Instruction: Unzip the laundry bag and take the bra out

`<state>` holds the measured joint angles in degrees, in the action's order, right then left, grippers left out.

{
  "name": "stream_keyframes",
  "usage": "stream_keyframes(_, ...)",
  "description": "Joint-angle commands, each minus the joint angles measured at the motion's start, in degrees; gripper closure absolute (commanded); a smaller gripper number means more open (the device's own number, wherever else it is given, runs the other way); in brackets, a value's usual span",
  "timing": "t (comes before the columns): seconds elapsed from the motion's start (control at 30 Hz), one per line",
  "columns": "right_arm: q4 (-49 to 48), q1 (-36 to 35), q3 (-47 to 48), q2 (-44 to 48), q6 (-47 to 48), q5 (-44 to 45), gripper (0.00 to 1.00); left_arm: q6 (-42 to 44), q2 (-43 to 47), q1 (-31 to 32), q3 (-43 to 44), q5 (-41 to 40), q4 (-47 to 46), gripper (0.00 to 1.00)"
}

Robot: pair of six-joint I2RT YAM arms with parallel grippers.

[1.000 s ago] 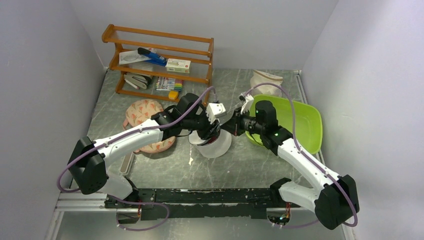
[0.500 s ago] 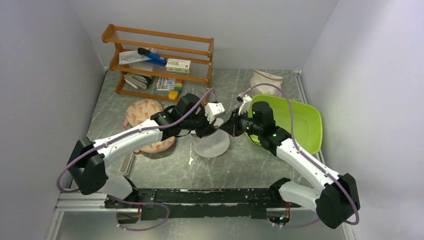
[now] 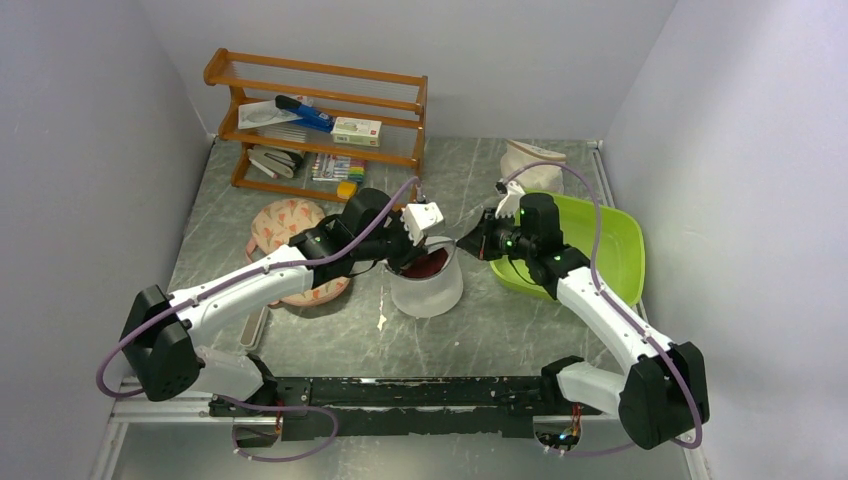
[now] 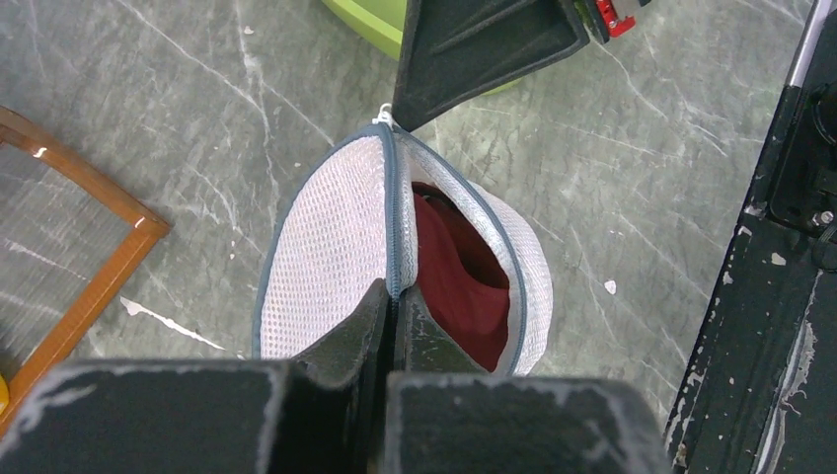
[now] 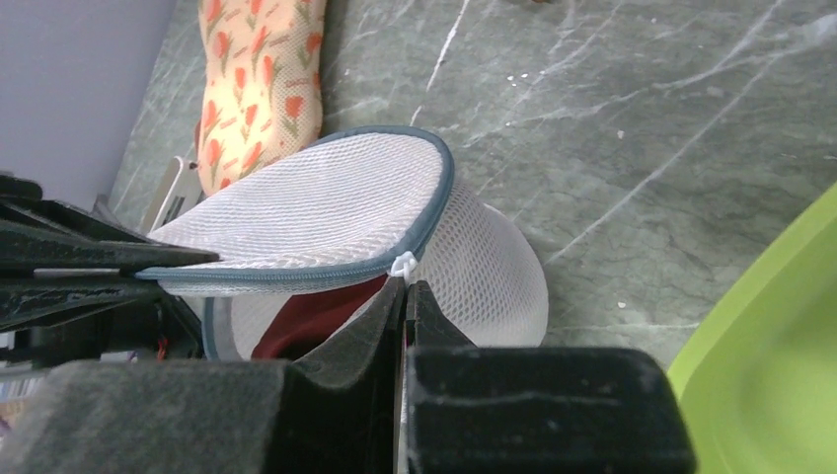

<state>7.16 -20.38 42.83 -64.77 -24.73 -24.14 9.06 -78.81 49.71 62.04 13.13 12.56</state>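
The white mesh laundry bag (image 3: 432, 291) stands on its edge at the table's middle, its rim zipper partly open. The dark red bra (image 3: 428, 263) shows inside the gap, also in the left wrist view (image 4: 459, 267) and the right wrist view (image 5: 316, 314). My left gripper (image 3: 418, 250) is shut on the bag's zipper rim (image 4: 393, 288). My right gripper (image 3: 468, 241) is shut on the white zipper pull (image 5: 400, 265) at the bag's far side, and its finger shows in the left wrist view (image 4: 484, 49).
A lime green basin (image 3: 605, 255) lies right of the bag, under my right arm. A peach floral padded item (image 3: 290, 225) lies to the left. A cream cloth sack (image 3: 532, 160) stands at the back. A wooden rack (image 3: 320, 120) fills the back left.
My right gripper has drawn back to the right with the zipper pull. The bag's halves have parted wider and the red bra now shows from above. The left gripper barely moved.
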Motion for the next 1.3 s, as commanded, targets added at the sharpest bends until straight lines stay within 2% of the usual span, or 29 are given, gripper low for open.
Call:
stream_keyframes(0.0,-4.18,0.7,0.63,1.49,0.83,-7.25,1.0,0.57,0.42,0.27,0.27,-2.58,0.03,0.87)
stream_keyframes(0.23,-8.07,-2.65,-0.87,3.82,0.25,-12.09,1.0,0.52,-0.27,0.3,0.54,-1.76,0.17,0.51)
stream_keyframes(0.3,-8.04,-4.11,-0.53,3.85,0.3,-11.76,1.0,0.43,-0.3,0.4,0.54,-1.45,0.08,0.45)
stream_keyframes(0.37,-8.56,-5.44,-0.36,3.71,0.24,-11.72,1.0,0.43,-0.17,0.49,0.38,-1.5,-0.1,0.44)
stream_keyframes(0.6,-9.13,-8.87,0.12,2.74,0.4,-11.1,1.0,0.41,-0.16,0.81,0.27,-2.21,-0.1,0.58)
stream_keyframes(0.83,-6.37,-8.97,0.53,3.02,1.81,-6.45,1.0,0.77,0.83,0.98,-0.11,-2.61,-0.45,0.91)
stream_keyframes(1.0,-2.65,-8.14,2.0,0.53,3.61,-2.29,1.0,1.37,3.37,1.03,-1.35,-2.82,-1.71,0.93)
stream_keyframes(1.27,0.65,-1.97,5.43,-3.33,6.11,-2.55,1.0,2.62,8.6,1.48,-4.45,-3.25,-4.73,0.93)
